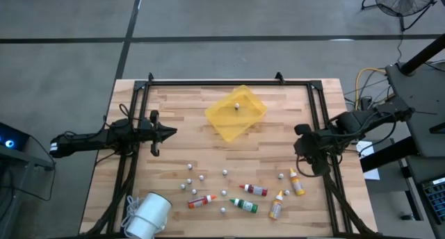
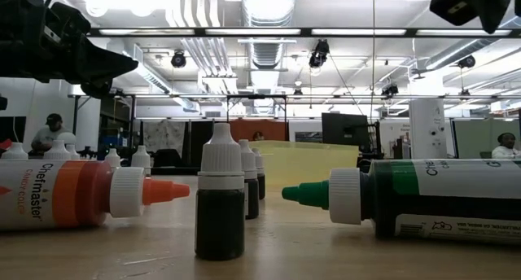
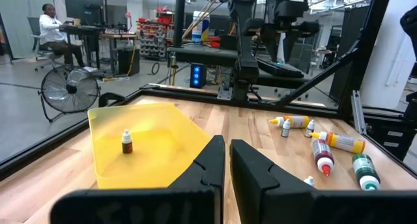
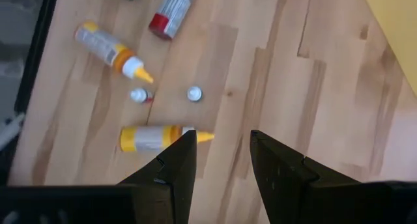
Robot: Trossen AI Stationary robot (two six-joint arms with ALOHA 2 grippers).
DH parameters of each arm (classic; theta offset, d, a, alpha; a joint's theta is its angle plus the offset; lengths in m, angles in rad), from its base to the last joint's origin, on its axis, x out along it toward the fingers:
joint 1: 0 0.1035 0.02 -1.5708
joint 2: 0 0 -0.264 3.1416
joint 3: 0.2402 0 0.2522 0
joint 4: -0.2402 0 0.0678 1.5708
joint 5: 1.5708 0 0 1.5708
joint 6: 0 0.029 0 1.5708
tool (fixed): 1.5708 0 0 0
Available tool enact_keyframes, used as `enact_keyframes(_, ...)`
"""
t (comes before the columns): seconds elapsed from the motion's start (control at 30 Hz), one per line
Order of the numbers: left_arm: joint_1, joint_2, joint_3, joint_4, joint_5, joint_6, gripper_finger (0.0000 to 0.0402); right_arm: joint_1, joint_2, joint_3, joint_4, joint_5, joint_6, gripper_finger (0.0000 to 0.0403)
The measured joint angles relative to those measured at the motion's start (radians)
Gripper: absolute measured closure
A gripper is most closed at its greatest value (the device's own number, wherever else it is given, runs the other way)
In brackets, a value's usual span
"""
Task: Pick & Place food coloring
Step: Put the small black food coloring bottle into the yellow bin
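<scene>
One small dark bottle stands in the yellow tray near the table's far edge; whether it counts as done I cannot tell. The five food coloring bottles lie along the near edge, not yet moved. The right gripper, fingers apart and empty, hangs above the yellow-capped ones. The left gripper, pressed together, waits by the left edge. Small white-capped bottles are scattered between them and could be knocked; a white roll lies at the near left corner.

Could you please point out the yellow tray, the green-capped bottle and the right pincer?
Yellow tray (image 1: pixel 252 117), high view, near rim.
Green-capped bottle (image 1: pixel 244 205), high view, its body.
Right pincer (image 4: pixel 223 160), right wrist view, between the fingertips.
</scene>
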Motion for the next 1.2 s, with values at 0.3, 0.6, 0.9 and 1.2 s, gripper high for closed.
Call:
enact_keyframes(0.3, -0.001, 0.0, 0.0, 0.0, 0.0, 0.0, 0.0402, 0.039, 0.047, -0.026, 0.0, 0.0, -0.205, 0.0268)
enact_keyframes(0.6, 0.0, 0.0, 0.0, 0.0, 0.0, 0.0, 0.0402, 0.061, 0.176, 0.036, 0.003, 0.0, -0.331, 0.0268)
enact_keyframes(0.9, 0.0, 0.0, 0.0, 0.0, 0.0, 0.0, 0.0402, 0.096, 0.279, 0.139, 0.001, 0.002, -0.329, 0.0268)
enact_keyframes(1.2, 0.0, 0.0, 0.0, 0.0, 0.0, 0.0, 0.0402, 0.116, 0.37, 0.185, 0.0, 0.002, -0.333, 0.0268)
